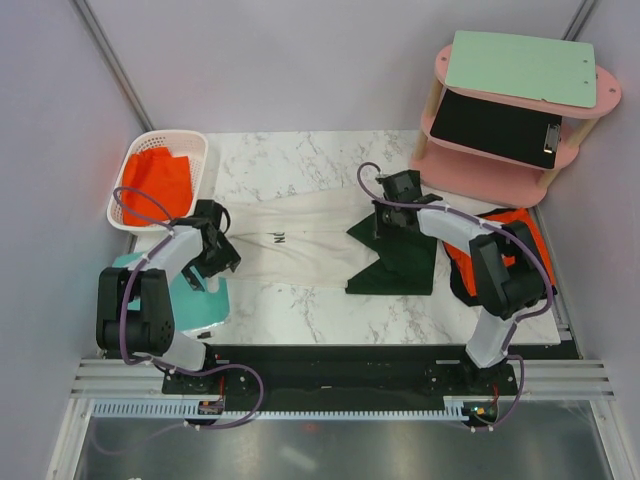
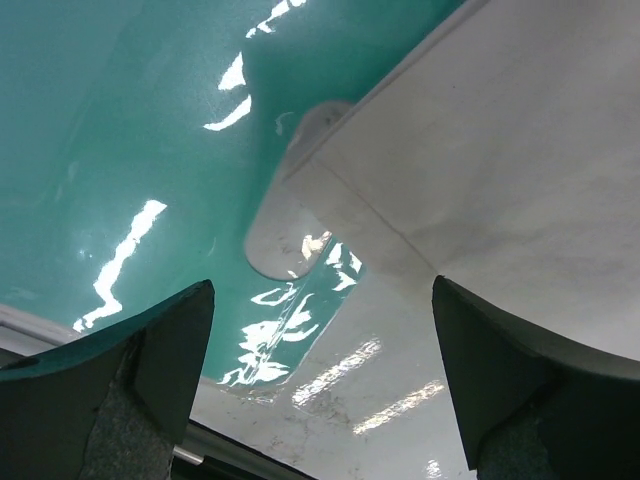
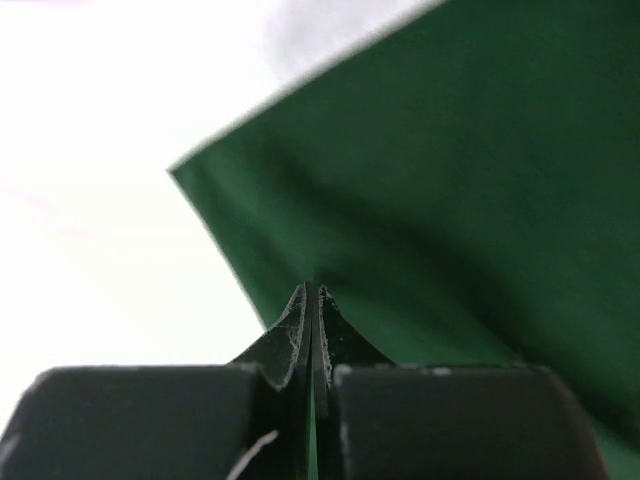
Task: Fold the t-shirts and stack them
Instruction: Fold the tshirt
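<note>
The cream-white t-shirt (image 1: 300, 250) lies spread across the middle of the marble table (image 1: 300, 160), small dark lettering on its chest. The dark green t-shirt (image 1: 400, 265) lies rumpled over its right end. My left gripper (image 1: 222, 256) hovers at the white shirt's left edge. It is open, and in the left wrist view the white t-shirt's hem (image 2: 520, 130) lies beyond my left gripper (image 2: 320, 380), whose fingers are spread with nothing between them. My right gripper (image 1: 386, 218) sits at the green shirt's far edge. In the right wrist view my right gripper (image 3: 312, 298) is shut and empty above the dark green t-shirt (image 3: 450, 170).
A teal board (image 1: 200, 300) lies under the left arm at the table's left edge. A white basket (image 1: 195, 145) holding orange cloth stands at the back left. A pink two-tier shelf (image 1: 480, 175) stands at the back right, and an orange and black garment (image 1: 510, 222) lies beside the right arm.
</note>
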### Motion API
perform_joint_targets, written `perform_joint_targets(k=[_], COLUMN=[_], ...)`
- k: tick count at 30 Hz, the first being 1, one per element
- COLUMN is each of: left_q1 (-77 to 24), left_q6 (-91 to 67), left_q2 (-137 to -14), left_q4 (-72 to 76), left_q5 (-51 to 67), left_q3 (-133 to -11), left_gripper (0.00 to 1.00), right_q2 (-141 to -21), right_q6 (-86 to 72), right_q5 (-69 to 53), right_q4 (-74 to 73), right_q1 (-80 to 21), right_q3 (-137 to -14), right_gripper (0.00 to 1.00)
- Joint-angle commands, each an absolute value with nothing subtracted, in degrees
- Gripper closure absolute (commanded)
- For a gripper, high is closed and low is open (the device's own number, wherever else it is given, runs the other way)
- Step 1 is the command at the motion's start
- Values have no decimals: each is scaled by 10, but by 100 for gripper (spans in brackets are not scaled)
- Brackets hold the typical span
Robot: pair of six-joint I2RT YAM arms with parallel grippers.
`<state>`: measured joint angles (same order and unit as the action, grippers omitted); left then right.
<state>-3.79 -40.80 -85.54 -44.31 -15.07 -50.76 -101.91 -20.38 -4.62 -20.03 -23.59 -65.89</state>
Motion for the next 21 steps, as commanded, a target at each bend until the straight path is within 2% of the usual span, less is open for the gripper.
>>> perform_joint_targets(k=[1, 7, 12, 13, 14, 16, 19, 20, 21], left_q1=[-32, -27, -24, -24, -23, -23, -23, -23, -23], left_q6=[-453, -454, -446, -446, -446, -446, -446, -446, -445], left_q2=[-842, -840, -866, -873, -875, -882, -889, -885, -884], left_q4=[-410, -393, -375, -372, -367, -360, -360, -360, -359], left_q5=[-180, -196, -183, -181, -178, -174, -171, -172, -174], left_q3=[-504, -511, -515, -514, -511, -511, -512, -512, -511], left_gripper=[5, 10, 29, 33, 44, 54, 78, 91, 96], right_q2=[-1061, -1151, -1240, -1267, -1280, -1312, -1335, -1339, -1341], right_q6=[-208, -211, -226, -229, -230, -231, -234, -237, -240], right_q5=[-78, -105, -156, -163, -173, -189, -207, -208, -207], right_q4=[-152, -135, -111, -109, -109, -105, -79, -69, -58], right_q1=[-276, -324, -351, -354, -358, -368, -381, -386, -390], right_q3=[-756, -888, -996, -1011, -1039, -1060, -1077, -1077, -1077], right_gripper=[100, 100, 100, 100, 100, 100, 100, 100, 100])
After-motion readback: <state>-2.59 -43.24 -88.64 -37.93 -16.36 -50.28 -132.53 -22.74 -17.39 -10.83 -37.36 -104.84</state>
